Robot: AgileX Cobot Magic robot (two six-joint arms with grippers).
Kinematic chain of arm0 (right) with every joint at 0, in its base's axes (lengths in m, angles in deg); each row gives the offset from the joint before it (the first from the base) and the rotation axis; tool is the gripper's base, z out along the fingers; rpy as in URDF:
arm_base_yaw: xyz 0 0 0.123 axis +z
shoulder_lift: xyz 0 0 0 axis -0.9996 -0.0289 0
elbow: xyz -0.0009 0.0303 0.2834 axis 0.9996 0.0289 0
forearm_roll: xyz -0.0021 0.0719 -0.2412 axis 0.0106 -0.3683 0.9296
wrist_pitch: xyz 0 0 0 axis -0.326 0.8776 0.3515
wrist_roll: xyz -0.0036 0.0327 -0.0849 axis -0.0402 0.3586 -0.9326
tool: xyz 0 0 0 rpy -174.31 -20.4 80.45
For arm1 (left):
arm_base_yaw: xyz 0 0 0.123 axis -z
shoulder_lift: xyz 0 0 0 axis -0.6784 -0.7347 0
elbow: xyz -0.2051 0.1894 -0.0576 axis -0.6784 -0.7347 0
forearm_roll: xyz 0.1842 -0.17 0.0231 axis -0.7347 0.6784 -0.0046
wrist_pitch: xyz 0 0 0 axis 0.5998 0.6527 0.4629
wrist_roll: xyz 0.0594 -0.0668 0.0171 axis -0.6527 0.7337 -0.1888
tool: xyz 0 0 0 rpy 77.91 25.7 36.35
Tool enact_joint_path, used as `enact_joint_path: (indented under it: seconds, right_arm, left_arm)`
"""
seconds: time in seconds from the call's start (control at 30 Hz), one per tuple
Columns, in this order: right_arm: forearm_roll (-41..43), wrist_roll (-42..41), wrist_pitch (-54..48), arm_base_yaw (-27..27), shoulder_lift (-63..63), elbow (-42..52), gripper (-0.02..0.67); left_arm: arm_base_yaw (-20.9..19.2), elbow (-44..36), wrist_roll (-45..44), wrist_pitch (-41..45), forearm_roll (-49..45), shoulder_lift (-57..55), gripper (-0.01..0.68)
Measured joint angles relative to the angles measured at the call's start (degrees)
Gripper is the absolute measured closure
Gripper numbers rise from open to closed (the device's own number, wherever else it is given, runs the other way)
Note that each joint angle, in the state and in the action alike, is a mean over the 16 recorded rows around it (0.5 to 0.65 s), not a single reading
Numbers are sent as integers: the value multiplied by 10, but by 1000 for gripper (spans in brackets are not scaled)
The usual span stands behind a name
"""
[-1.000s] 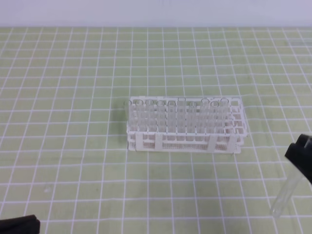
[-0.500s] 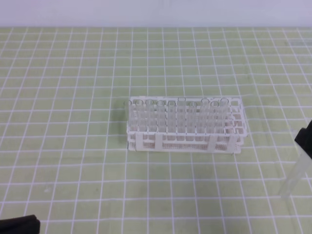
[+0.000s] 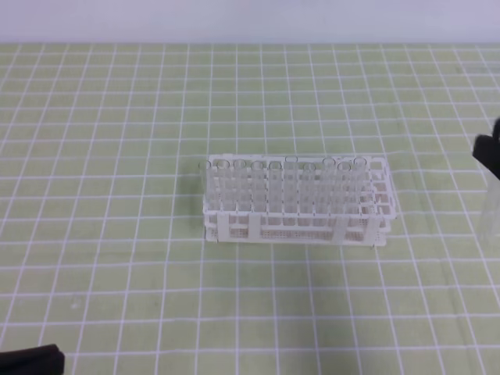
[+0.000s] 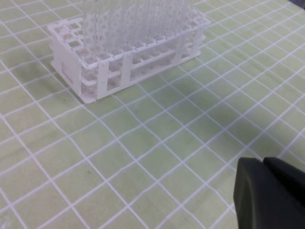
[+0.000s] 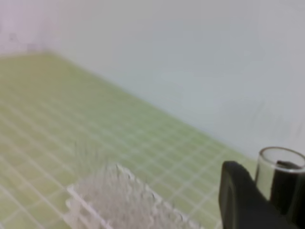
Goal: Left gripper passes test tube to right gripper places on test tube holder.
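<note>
The white test tube holder [image 3: 293, 199] stands mid-table with several clear tubes upright in its front row; it also shows in the left wrist view [image 4: 128, 52] and blurred in the right wrist view [image 5: 114, 200]. My right gripper [image 3: 492, 158] is at the right edge, level with the holder's far side, shut on a clear test tube [image 3: 492, 207] that hangs upright below it. In the right wrist view the test tube's open rim [image 5: 281, 160] sits between the black fingers [image 5: 240, 200]. Only a black piece of my left gripper [image 3: 27, 361] shows in the bottom-left corner; its jaws [image 4: 265, 164] look shut, holding nothing.
A green mat with a white grid [image 3: 117, 258] covers the table. A pale wall [image 3: 250, 19] runs along the far edge. Bare mat lies between the holder and each gripper.
The right gripper has moved up the view along the right edge, carrying the test tube, which went from tilted to upright. The left gripper and the holder have not moved.
</note>
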Motion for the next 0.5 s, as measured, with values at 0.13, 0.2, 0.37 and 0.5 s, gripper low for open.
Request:
enact_joint_path:
  seconds: [0.13, 0.2, 0.37, 0.5]
  right_arm:
    - [110, 97, 83, 44, -54, -40, 639]
    - [181, 170, 136, 74, -84, -57, 639]
    - [390, 399, 293, 152, -158, -81, 639]
    - [542, 580, 414, 201, -219, -83, 639]
  left_arm:
    - [-40, 0, 0, 0, 0, -1, 673]
    - [-68, 0, 0, 0, 0, -1, 673]
    - [-154, 0, 0, -1, -1, -1, 673]
    - [-226, 0, -1, 0, 0, -1, 673]
